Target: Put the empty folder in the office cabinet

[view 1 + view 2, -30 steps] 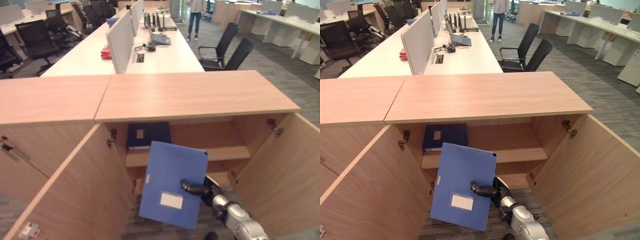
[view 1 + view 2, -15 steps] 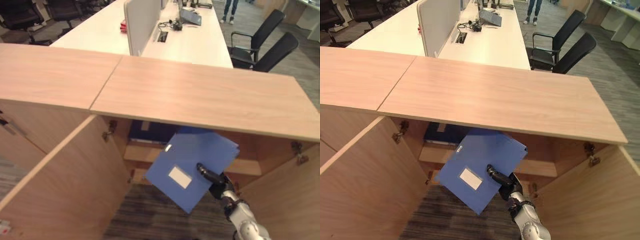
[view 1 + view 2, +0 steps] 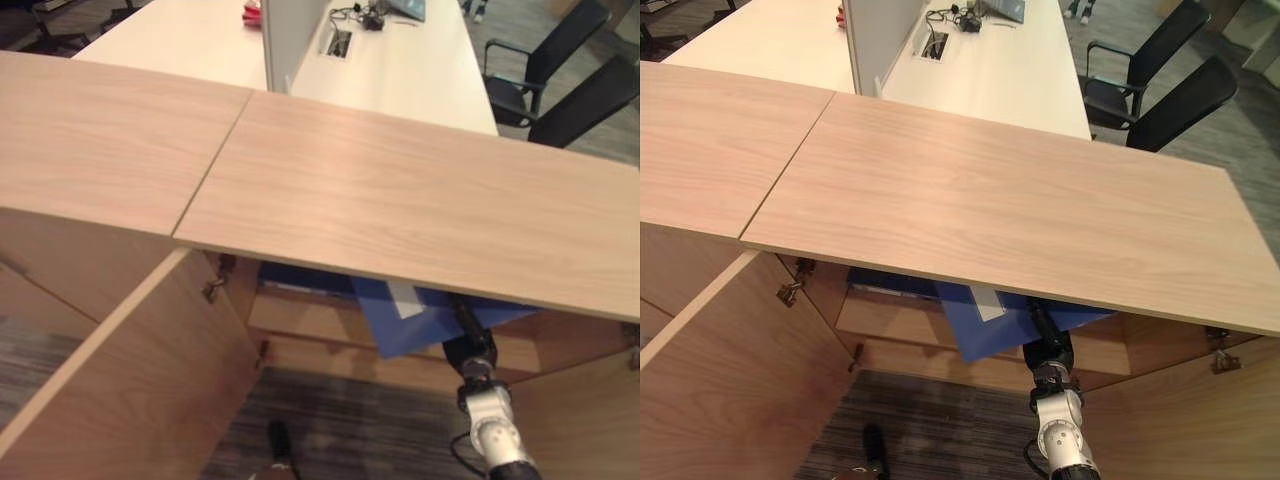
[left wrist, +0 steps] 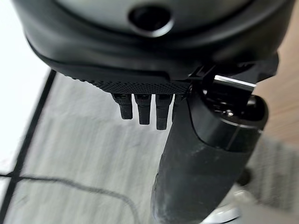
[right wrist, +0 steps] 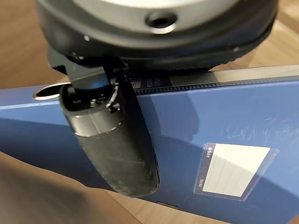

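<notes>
Blue and smooth, the folder (image 3: 985, 318) is seen low in the frame of the eye views, tilted and half hidden under the light wood-grain cabinet (image 3: 990, 200) top, over the shelf (image 3: 890, 320), where a darker folder (image 3: 300, 280) lies. In the right wrist view the right hand (image 5: 117, 140) is pinched onto it, thumb pressed on its face beside a white rectangular label (image 5: 233, 169). The left hand (image 4: 187, 154) is seen in its wrist view, fingers hanging relaxed above grey floor (image 4: 79, 154), holding nothing.
</notes>
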You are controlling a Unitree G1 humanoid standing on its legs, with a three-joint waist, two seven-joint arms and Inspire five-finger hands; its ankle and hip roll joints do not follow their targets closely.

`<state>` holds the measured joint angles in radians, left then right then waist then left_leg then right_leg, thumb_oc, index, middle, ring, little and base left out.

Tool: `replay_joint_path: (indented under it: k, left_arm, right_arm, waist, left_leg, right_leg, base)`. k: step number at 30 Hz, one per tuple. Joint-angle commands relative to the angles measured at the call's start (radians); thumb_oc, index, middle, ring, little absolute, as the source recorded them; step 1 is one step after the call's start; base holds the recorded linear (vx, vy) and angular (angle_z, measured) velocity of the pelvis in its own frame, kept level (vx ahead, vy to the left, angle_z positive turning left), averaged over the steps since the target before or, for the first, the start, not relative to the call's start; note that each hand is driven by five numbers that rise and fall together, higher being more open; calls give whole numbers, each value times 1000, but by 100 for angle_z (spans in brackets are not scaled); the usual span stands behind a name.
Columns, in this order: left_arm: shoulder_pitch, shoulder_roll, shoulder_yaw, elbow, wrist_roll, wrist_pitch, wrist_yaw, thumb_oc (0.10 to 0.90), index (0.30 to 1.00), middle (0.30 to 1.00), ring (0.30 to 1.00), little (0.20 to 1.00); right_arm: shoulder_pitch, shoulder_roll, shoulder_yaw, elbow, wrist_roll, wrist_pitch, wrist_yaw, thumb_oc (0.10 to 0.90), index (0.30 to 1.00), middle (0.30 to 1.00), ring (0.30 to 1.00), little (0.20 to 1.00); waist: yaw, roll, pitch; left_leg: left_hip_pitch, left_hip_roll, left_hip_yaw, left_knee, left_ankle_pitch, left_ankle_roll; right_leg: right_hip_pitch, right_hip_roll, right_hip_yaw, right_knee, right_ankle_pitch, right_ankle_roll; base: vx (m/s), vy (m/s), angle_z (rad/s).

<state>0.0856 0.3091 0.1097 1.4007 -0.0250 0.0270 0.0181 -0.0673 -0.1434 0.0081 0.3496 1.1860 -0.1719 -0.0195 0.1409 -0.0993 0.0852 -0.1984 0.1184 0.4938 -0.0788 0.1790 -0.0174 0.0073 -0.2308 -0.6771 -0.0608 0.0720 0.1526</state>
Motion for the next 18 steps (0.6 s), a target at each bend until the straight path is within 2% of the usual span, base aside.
replay_joint_path:
  k: [1,5,9,10,13,16,18]
  left_arm:
    - [13,31,-49,86,20,0,40,800,900,900,900,900]
    - [-15,28,-77,76,11,-10,68,800,900,900,900,900]
    - [-24,25,-93,69,15,-13,80,800,900,900,900,900]
    - [-32,24,-103,67,13,-10,84,800,900,900,900,900]
    - [-43,18,-116,64,7,-11,88,800,900,900,900,900]
    - [3,1,-147,-13,-26,-42,90,800,900,900,900,900]
    - [1,-6,-172,-28,-51,-50,89,800,900,900,900,900]
  right_arm:
    - [-134,-24,-66,-140,66,-145,63,400,300,300,300,300]
    - [-166,30,-81,-144,137,-180,65,400,300,300,300,300]
    - [-175,56,-101,-139,177,-213,67,400,300,300,300,300]
    - [-178,50,-101,-133,158,-241,39,400,300,300,300,300]
    - [-199,27,-98,-128,92,-255,-15,400,300,300,300,300]
    - [-245,19,-145,-129,100,-279,-27,400,300,300,300,300]
    - [-270,33,-164,-127,124,-307,-28,400,300,300,300,300]
  waist:
    - [8,14,47]
    - [1,15,87]
    - [-4,21,102]
    - [-6,23,113]
    - [-9,27,131]
    - [1,62,174]
    - [-7,78,200]
  left_leg:
    - [69,68,12,1,-55,-92]
    - [62,52,19,10,-65,-77]
    - [58,42,20,15,-73,-69]
    - [55,35,20,18,-77,-64]
    - [51,27,20,24,-84,-58]
    - [40,16,11,33,-87,-51]
    - [39,14,12,38,-88,-50]
  right_leg:
    - [-99,63,20,48,11,-40]
    - [-124,38,17,65,21,-37]
    - [-136,25,13,72,25,-34]
    - [-143,17,10,79,27,-32]
    - [-153,7,10,89,30,-29]
    - [-165,-9,7,105,31,-25]
    - [-171,-17,9,114,29,-25]
  base:
    - [-83,60,-12]
    - [-57,46,-16]
    - [-34,24,-1]
    - [-51,26,4]
    - [-61,26,7]
    - [-96,46,1]
    - [-90,47,1]
